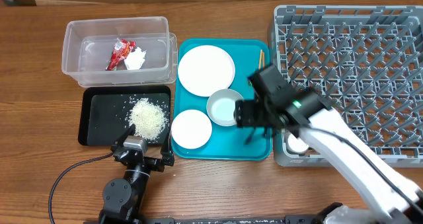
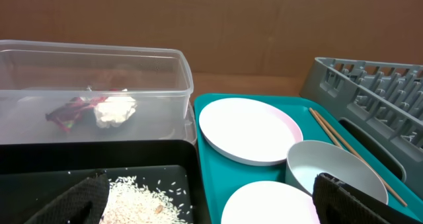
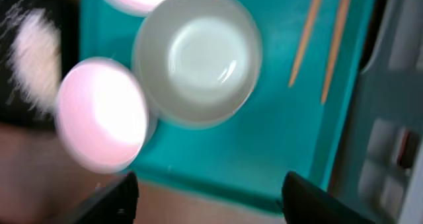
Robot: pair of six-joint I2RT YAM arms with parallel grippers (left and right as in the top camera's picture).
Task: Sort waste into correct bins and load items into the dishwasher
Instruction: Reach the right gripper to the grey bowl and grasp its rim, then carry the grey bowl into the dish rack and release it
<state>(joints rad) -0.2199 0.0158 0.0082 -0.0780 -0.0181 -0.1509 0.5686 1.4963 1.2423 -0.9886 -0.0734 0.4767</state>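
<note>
**Right pincer (image 3: 210,196) spread empty over teal tray (image 1: 225,143)**

Jaws stood apart near the bowl (image 3: 196,55); left pincer (image 1: 141,159), released too, sat near the rice (image 1: 149,117). Wooden counter (image 1: 33,118), brown wall (image 2: 198,19) behind. Chopsticks (image 1: 261,57) lay at the tray's right edge beside the rack (image 1: 350,72), long axis front to back.

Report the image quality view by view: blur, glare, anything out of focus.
Right wrist: motion-blurred throughout, bowl and chopsticks smeared, a glare spot inside the bowl. Left wrist: sharp, but the clear tub wall hazes the wrapper and tissue behind it. Overhead: sharp except for the motion-blurred right gripper, evenly lit, soft shadows only.
</note>
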